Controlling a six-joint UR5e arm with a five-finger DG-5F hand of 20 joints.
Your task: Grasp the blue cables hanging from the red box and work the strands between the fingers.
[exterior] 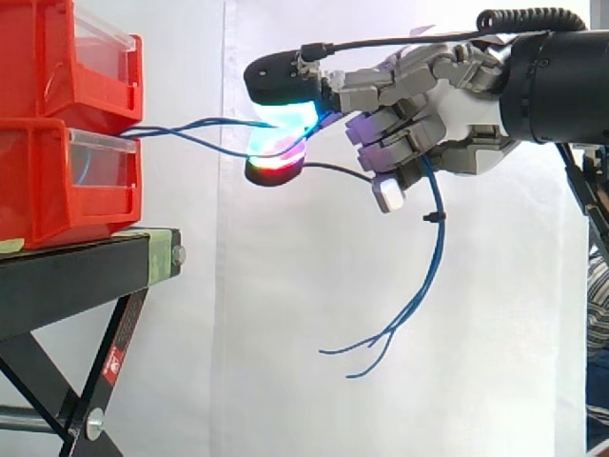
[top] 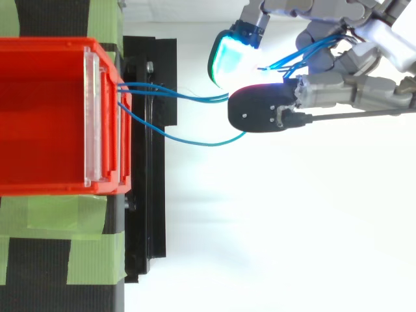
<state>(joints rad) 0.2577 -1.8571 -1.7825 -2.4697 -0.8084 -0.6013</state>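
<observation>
Thin blue cables [exterior: 195,129] run from the front of the stacked red boxes [exterior: 57,124] to my hand [exterior: 419,114], which reaches in from the right. Its fingers are curled round the strands, with glowing fingertips [exterior: 285,119] pinching them. In the top view the blue cables [top: 188,97] leave the red box [top: 45,117] as separate strands and pass between the fingertips [top: 231,62]. Behind the hand the cables [exterior: 433,257] hang down in a loop, and their loose ends dangle below.
The red boxes sit on a black stand [exterior: 86,267] with crossed legs, patched with green tape [top: 91,240]. A white curtain [exterior: 285,333] hangs behind. Open space lies below and to the right of the boxes.
</observation>
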